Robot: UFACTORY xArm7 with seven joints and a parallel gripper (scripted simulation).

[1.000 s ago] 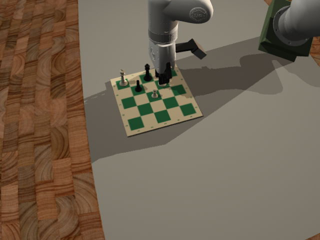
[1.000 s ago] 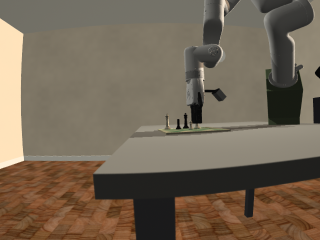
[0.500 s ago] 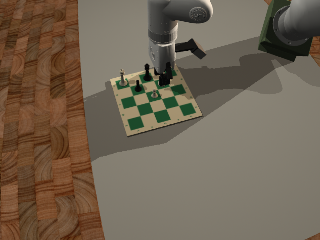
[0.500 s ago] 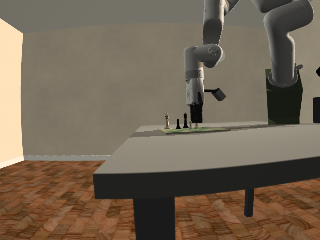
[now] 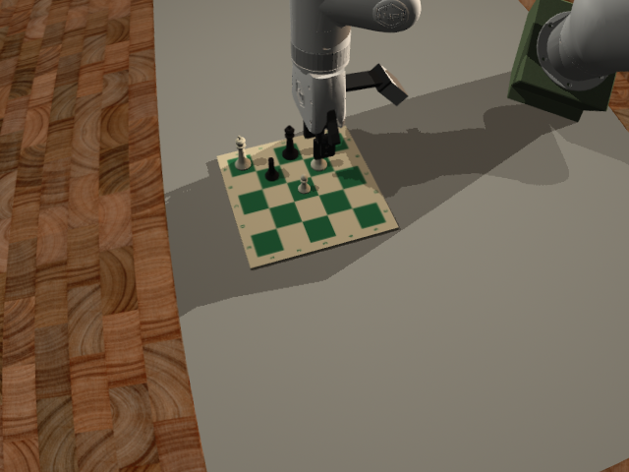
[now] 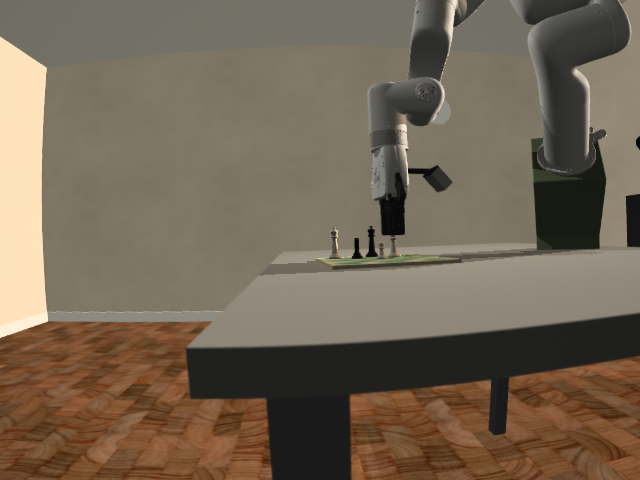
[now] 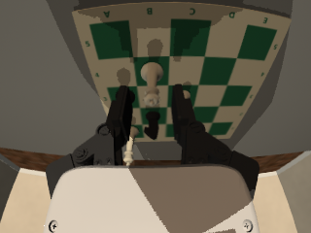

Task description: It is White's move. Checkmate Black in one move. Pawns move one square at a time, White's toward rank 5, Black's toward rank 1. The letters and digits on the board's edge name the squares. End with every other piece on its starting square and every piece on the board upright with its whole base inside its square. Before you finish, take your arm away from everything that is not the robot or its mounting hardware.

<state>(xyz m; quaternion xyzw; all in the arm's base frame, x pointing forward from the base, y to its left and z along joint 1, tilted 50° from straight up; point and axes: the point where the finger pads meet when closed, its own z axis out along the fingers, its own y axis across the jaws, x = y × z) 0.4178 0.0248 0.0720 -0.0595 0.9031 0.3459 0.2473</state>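
Observation:
The small green-and-cream chessboard (image 5: 306,197) lies on the grey table. My gripper (image 5: 323,146) is open, its fingers apart just over the top of a white piece (image 5: 318,161). That piece stands upright on a green square in the second row from the board's far edge. In the wrist view the piece (image 7: 151,80) stands free between the spread fingers. A black king (image 5: 290,143) stands to its left in the back row. A black knight (image 5: 271,169), a white pawn (image 5: 304,185) and a white king (image 5: 243,152) also stand upright.
The arm's dark green base block (image 5: 558,76) stands at the back right of the table. The wrist camera's bracket (image 5: 378,84) sticks out to the right of the gripper. The table's left edge (image 5: 167,203) runs close to the board.

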